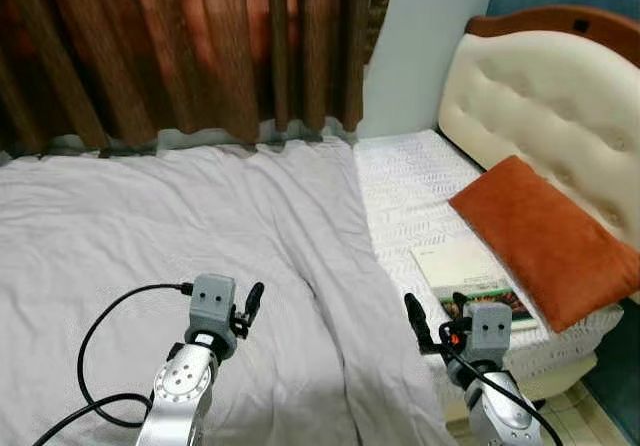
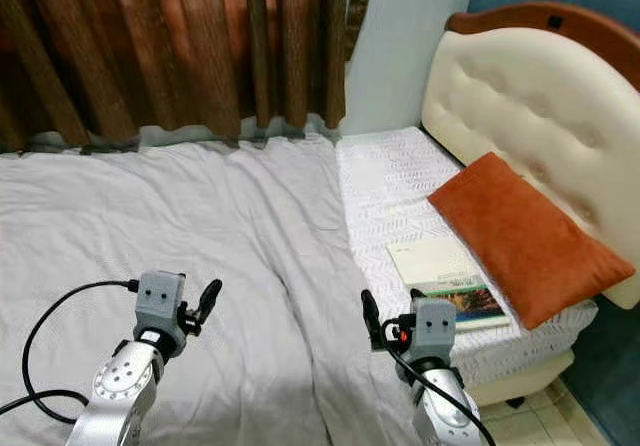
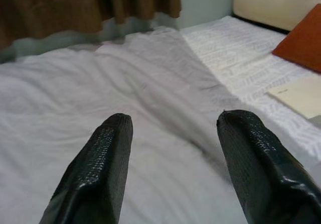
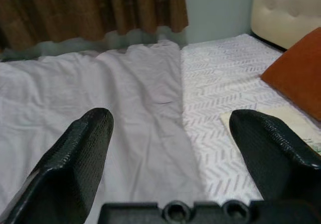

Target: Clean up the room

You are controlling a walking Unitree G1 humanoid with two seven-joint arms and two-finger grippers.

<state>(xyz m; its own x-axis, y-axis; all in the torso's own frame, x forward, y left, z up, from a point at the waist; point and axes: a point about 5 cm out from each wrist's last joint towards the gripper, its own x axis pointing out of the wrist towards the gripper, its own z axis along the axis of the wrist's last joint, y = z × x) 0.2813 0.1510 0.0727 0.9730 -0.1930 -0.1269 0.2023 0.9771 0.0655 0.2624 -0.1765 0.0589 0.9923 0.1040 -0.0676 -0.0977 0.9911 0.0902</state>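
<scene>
Two grippers raised and empty: left gripper (image 3: 173, 148) and right gripper (image 4: 173, 148), fingers spread wide over the bed. I'm judging we're lining up on the book (image 1: 468, 278), lying just beside the orange pillow (image 1: 545, 241). Next I'd swing right. The head views catch the headboard (image 1: 550, 96) above the pillow, cropped in the wrist views.

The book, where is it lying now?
The book lies flat on the white mattress, on the robot's right, beside the orange pillow.

Left end effector (image 3: 170, 128) spread above grey sheet (image 3: 100, 98); possibly a book (image 3: 301, 96) beyond.
</scene>
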